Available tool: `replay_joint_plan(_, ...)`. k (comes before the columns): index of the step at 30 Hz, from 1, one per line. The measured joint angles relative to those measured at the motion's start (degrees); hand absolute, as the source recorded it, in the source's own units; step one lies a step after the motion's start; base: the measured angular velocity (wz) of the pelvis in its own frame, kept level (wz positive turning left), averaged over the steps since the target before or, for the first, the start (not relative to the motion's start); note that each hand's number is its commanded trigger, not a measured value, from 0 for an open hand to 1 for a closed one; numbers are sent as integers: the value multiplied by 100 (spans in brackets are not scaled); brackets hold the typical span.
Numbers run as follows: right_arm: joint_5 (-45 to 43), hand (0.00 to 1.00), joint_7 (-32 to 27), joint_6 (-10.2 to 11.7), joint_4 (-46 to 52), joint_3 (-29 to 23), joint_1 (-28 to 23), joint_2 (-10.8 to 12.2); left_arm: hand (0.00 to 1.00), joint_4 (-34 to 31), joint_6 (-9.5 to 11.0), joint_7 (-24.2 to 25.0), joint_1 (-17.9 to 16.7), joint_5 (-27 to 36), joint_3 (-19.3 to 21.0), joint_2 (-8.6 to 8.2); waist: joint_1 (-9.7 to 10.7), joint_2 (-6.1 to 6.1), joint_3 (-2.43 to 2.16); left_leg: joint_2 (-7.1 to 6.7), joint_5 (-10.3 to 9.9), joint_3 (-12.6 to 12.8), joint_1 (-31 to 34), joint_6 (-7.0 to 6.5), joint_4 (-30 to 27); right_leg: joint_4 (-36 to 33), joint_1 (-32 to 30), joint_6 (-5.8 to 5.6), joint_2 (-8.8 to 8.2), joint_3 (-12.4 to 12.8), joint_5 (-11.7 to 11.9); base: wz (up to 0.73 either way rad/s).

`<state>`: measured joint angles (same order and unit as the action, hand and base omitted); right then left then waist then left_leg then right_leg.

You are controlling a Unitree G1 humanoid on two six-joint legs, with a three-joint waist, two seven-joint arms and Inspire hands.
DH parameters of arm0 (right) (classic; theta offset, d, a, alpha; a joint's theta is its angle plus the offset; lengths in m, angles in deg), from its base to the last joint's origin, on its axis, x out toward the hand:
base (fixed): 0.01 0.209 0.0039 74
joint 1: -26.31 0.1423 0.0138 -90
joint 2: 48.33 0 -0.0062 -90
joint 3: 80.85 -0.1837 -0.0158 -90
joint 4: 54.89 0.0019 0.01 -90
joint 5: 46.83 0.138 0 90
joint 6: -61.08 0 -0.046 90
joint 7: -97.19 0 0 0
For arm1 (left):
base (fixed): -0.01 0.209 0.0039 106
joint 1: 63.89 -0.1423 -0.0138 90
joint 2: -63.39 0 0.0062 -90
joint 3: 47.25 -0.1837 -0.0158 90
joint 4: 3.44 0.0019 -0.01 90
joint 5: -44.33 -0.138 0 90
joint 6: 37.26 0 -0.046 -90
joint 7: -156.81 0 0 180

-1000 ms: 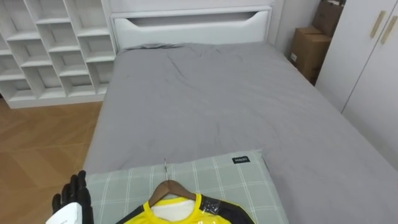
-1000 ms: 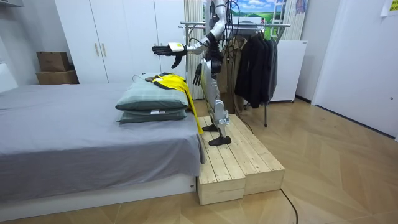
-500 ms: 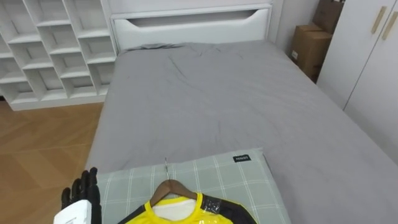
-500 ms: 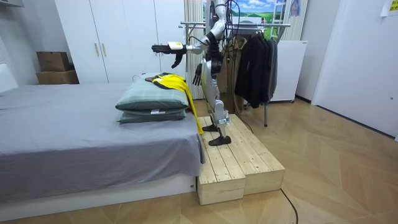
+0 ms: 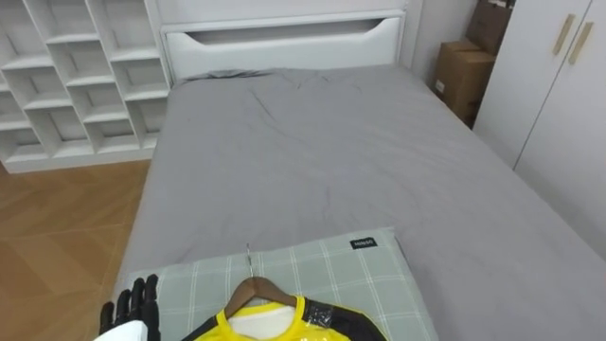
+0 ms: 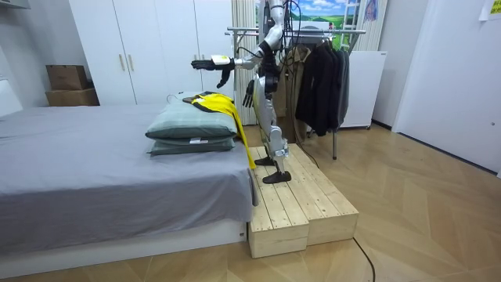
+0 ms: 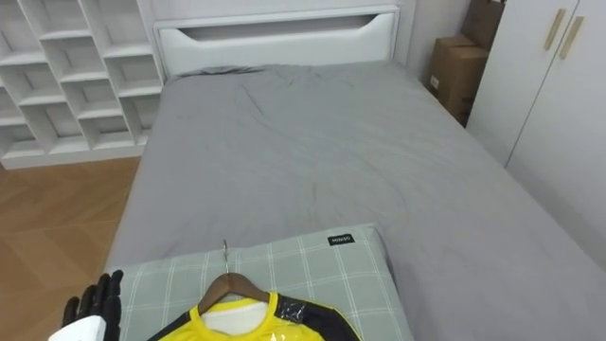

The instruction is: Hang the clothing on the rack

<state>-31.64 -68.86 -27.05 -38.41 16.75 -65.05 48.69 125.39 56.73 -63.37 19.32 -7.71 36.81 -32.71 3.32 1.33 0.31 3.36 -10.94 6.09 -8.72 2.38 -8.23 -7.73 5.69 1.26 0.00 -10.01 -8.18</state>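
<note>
A yellow shirt with black sleeves (image 5: pixel 284 328) lies on a wooden hanger (image 5: pixel 258 287), whose metal hook points toward the headboard. Both rest on a green checked pillow (image 5: pixel 369 275) at the foot of the grey bed (image 5: pixel 322 161). My left hand (image 5: pixel 133 305) is stretched out over the pillow's left edge, open with straight fingers, a short way left of the hanger and holding nothing. In the room view I stand on a wooden platform (image 6: pixel 301 207) at the bed's end, left hand (image 6: pixel 205 62) held out above the shirt (image 6: pixel 219 106). My right hand (image 6: pixel 248 93) hangs at my side with relaxed fingers.
A clothes rack (image 6: pixel 313 31) with dark garments (image 6: pixel 325 78) stands just behind me. White cube shelves (image 5: pixel 76 85) sit left of the bed over wooden floor. Cardboard boxes (image 5: pixel 459 76) and wardrobe doors (image 5: pixel 559 95) are to the right.
My left hand has drifted a little to the right toward the pillow, fingers still straight. The head camera has shifted slightly. The shirt and hanger have not moved.
</note>
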Motion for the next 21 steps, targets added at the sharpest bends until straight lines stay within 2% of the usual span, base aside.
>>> replay_joint_plan(7,12,0,3,4,2,-2,13,0,0,366,-150,106,93,-30,6,0,130,32,1,-1,0,7,10,0,0,-3,-75,1,6,47,8,-2)
replay_joint_plan(21,20,0,53,57,15,10,27,6,0,395,-207,199,445,-429,13,57,155,-24,10,-3,1,13,125,-1,8,3,-193,0,6,69,28,0)
